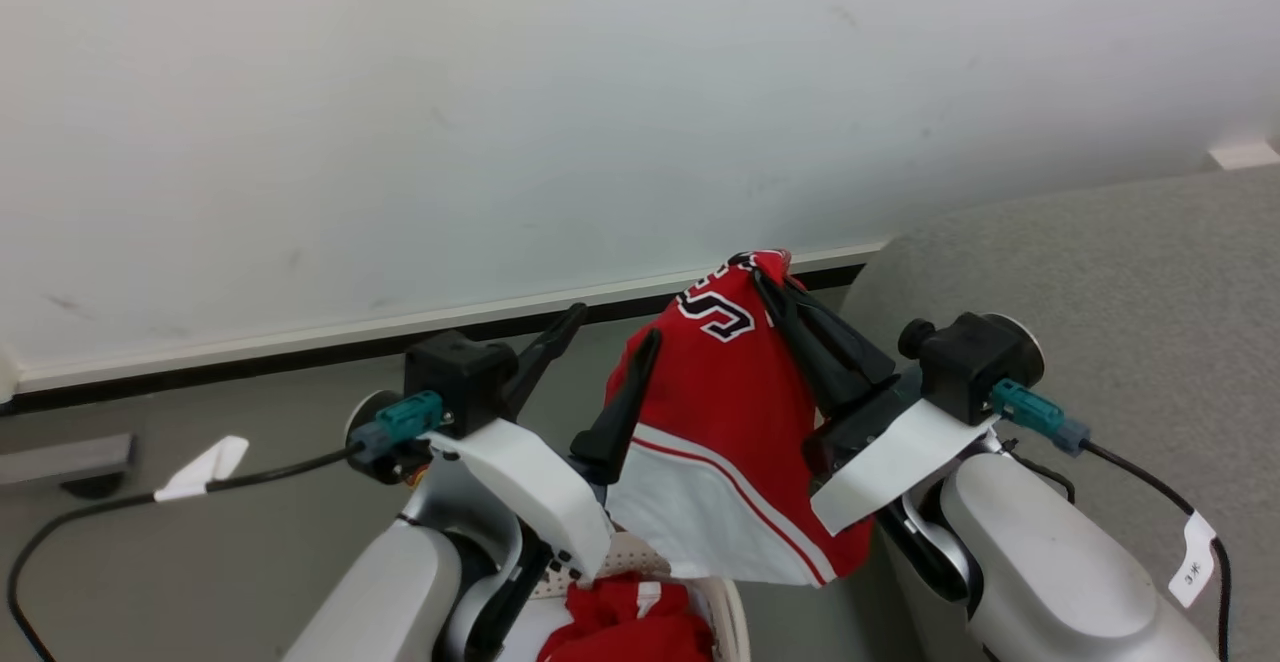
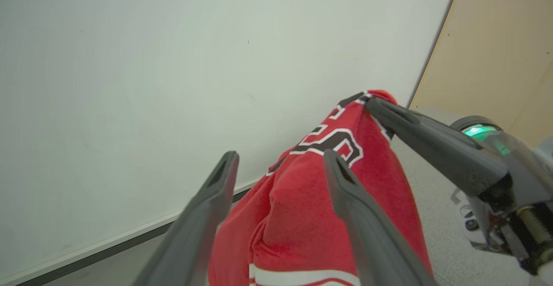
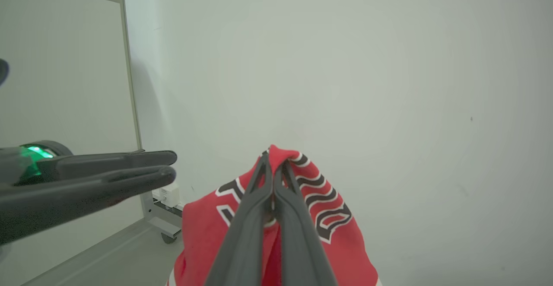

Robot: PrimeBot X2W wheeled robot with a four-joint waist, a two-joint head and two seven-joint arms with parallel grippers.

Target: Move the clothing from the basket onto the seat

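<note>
The right gripper [image 1: 768,277] stands just right of the centre of the head view, jaws pressed together on the top fold of the red jersey [image 1: 720,392]. The cloth hangs from that pinch in a long cone, with the white-edged black lettering near the peak and the white trim and white panel at the bottom. The right wrist view shows the two dark fingers closed tight, with red fabric bunched at their tips. The left gripper [image 1: 615,325] is left of centre with its jaws spread wide and nothing between them. One finger lies against the jersey's left edge and the other points off toward the wall [image 1: 500,92]. At the bottom centre, the basket [image 1: 738,614] sits under the hanging cloth with a plainer red piece [image 1: 620,627] in it. The jersey's hem hangs at the basket's rim; I cannot tell if they touch. The grey seat [image 1: 1120,282] fills the right side, beside the raised jersey but apart from it.
</note>
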